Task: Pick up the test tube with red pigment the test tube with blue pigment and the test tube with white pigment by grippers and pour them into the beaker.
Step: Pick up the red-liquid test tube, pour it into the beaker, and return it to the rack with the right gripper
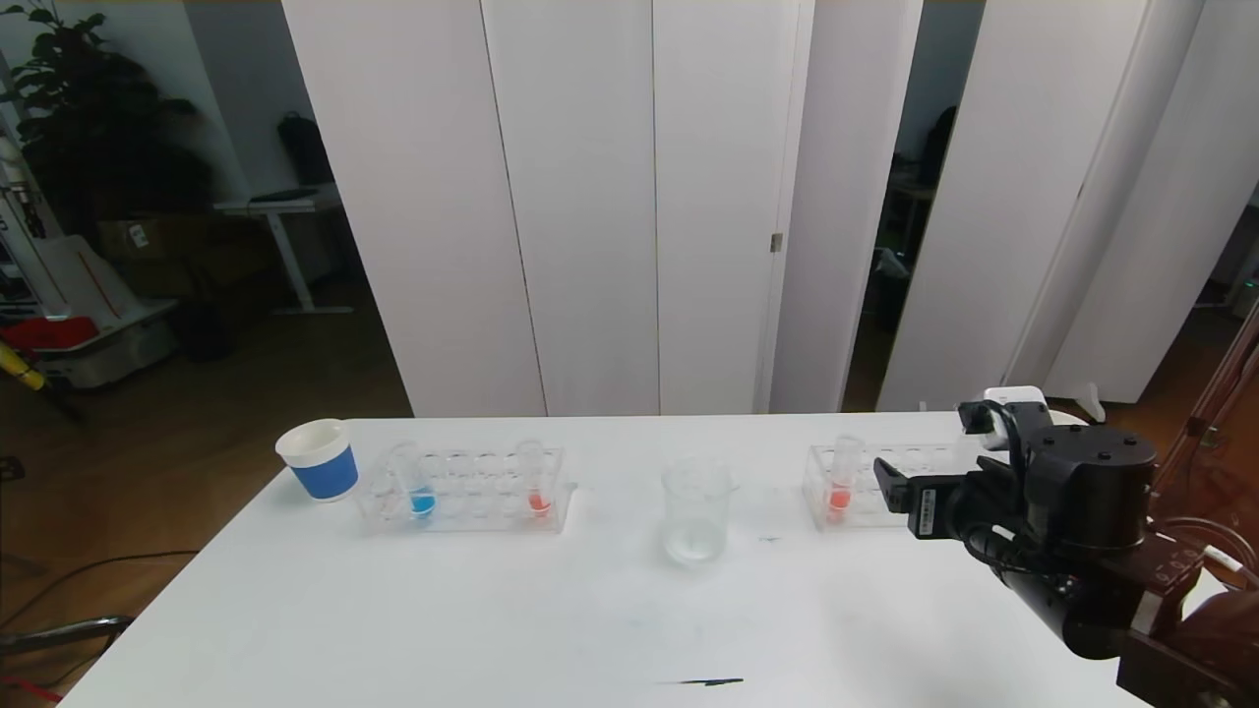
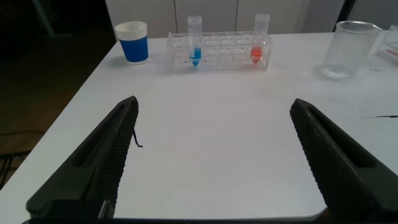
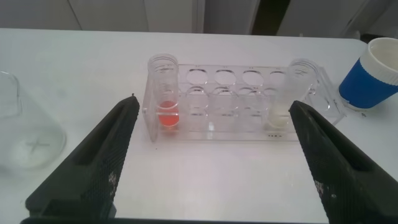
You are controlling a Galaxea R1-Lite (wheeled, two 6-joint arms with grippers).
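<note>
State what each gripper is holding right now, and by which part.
Nothing is held. The left gripper is open over bare table; the right gripper is open, facing the rack without touching a tube.

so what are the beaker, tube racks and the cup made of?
Beaker: clear glass or plastic, see-through; can't tell which. Left rack and right rack: clear, hard-edged, likely acrylic. Cup: matte blue band, white rim, probably paper.

Beaker [image 3: 25,134] cut off at edge
</note>
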